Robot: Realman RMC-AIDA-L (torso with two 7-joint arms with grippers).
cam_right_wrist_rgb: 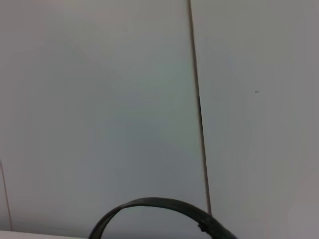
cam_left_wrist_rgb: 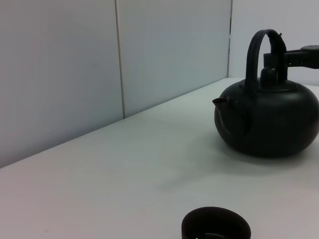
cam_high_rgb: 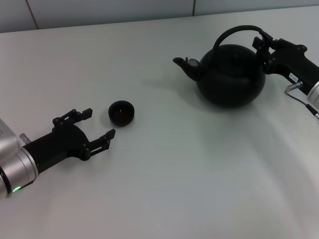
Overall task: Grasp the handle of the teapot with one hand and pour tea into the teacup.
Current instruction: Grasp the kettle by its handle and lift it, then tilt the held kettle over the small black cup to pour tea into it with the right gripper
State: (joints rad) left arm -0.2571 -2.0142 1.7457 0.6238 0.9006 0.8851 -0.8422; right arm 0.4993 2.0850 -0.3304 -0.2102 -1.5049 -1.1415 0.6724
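Observation:
The matte-black teapot point(cam_high_rgb: 230, 74) stands upright on the white table at the far right, with its spout pointing left. My right gripper point(cam_high_rgb: 262, 41) is closing on the right end of the arched handle point(cam_high_rgb: 234, 31). The teapot point(cam_left_wrist_rgb: 269, 119) and its handle point(cam_left_wrist_rgb: 256, 55) also show in the left wrist view, and the handle's arc point(cam_right_wrist_rgb: 149, 202) shows in the right wrist view. The small dark teacup point(cam_high_rgb: 121, 112) sits at the left centre. My left gripper point(cam_high_rgb: 99, 123) is open and empty, just left of and in front of the teacup point(cam_left_wrist_rgb: 215, 226).
The white table point(cam_high_rgb: 179, 169) stretches between the cup and the teapot and towards the front. A grey panelled wall point(cam_high_rgb: 99, 10) runs along the table's far edge.

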